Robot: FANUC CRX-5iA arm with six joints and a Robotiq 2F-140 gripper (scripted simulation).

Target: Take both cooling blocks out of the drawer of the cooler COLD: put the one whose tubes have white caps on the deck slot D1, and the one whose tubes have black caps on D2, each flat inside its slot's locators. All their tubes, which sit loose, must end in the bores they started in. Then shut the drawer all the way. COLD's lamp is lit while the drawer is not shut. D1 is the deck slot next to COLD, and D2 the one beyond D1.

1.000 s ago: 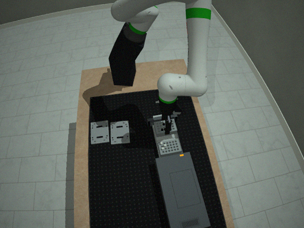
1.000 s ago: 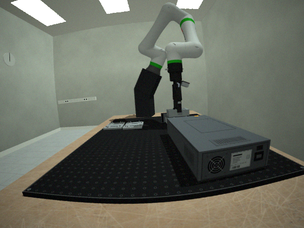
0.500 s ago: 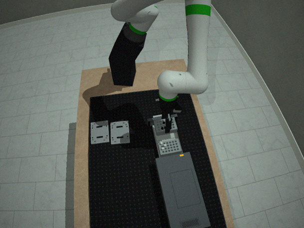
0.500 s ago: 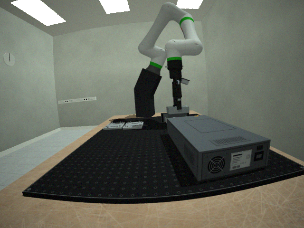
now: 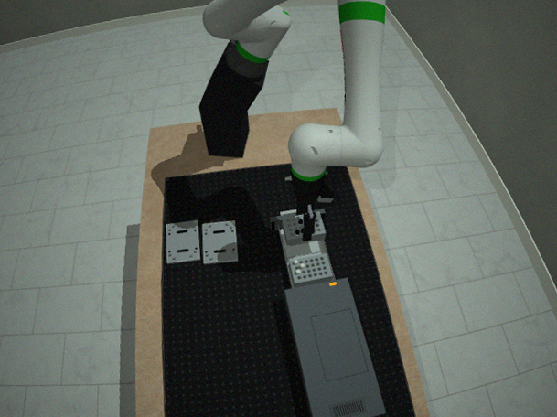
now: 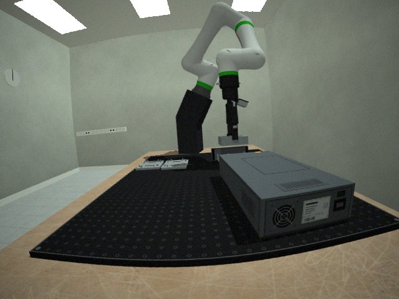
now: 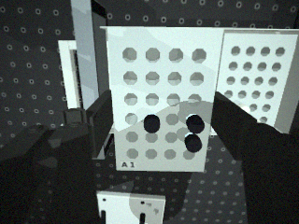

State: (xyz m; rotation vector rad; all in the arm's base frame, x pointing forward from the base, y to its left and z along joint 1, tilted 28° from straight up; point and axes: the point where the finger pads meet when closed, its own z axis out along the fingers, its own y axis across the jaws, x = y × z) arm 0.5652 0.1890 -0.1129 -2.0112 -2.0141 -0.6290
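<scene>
My gripper (image 5: pixel 308 226) is shut on the cooling block with black-capped tubes (image 5: pixel 303 227) and holds it level above the open drawer (image 5: pixel 301 244) of the cooler COLD (image 5: pixel 333 345). In the wrist view the held block (image 7: pixel 161 98) shows three black caps (image 7: pixel 187 131) and the mark A1. It hangs clear of the drawer in the exterior view (image 6: pixel 232 139). The block with white-capped tubes (image 5: pixel 310 267) lies in the drawer next to the cooler's front; it also shows in the wrist view (image 7: pixel 254 84). COLD's lamp (image 5: pixel 333 284) glows orange. Slots D1 (image 5: pixel 219 242) and D2 (image 5: pixel 182 243) are bare plates at the left.
The arm's black base (image 5: pixel 225 110) stands behind the slots and casts a shadow over the deck near them. The cooler's grey body fills the deck's right front. The dotted black deck (image 5: pixel 218 327) lies on a wooden table.
</scene>
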